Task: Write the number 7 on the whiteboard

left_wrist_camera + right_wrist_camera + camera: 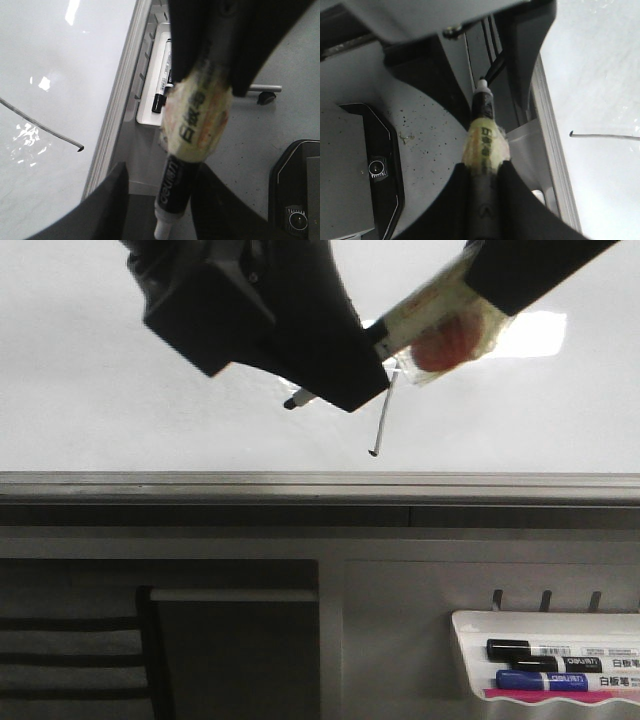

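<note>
- The whiteboard was glossy and white, bounded below by a grey metal rail.
- The left gripper, black and angular, stood over the board; its jaws were open.
- The right gripper was clamped on a tape-wrapped marker.
- The number 7 showed as a thin, slightly curved dark stroke above the rail.

Whiteboard: glossy, smooth white, glare patches. Rail below the hand: brushed grey metal, matt. Marker in the hand: black plastic, wrapped in crinkled yellowish tape. Tray: smooth white plastic.
</note>
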Controlling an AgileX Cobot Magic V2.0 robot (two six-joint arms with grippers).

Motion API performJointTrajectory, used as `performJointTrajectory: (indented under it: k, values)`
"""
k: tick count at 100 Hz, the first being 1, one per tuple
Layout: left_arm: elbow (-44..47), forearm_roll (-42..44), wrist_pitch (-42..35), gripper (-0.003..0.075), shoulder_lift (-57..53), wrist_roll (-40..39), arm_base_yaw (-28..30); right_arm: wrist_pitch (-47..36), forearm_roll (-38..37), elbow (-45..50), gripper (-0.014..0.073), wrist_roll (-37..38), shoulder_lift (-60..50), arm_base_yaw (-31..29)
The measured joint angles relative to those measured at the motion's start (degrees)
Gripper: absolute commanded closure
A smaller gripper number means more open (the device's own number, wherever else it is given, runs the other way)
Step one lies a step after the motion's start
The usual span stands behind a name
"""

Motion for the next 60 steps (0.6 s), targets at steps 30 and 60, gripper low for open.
performJointTrajectory:
  k: [30,60]
  values:
    - [0.0,-0.1,1.2,0.0697,0.0,0.8,-0.1,-0.1,1.5,0.0,0.0652,0.0,0.0,0.0]
    - [0.0,0.4,1.6,0.0741,0.1,1.4,-0.1,-0.3,2.1,0.0,0.0256,0.0,0.5,0.0]
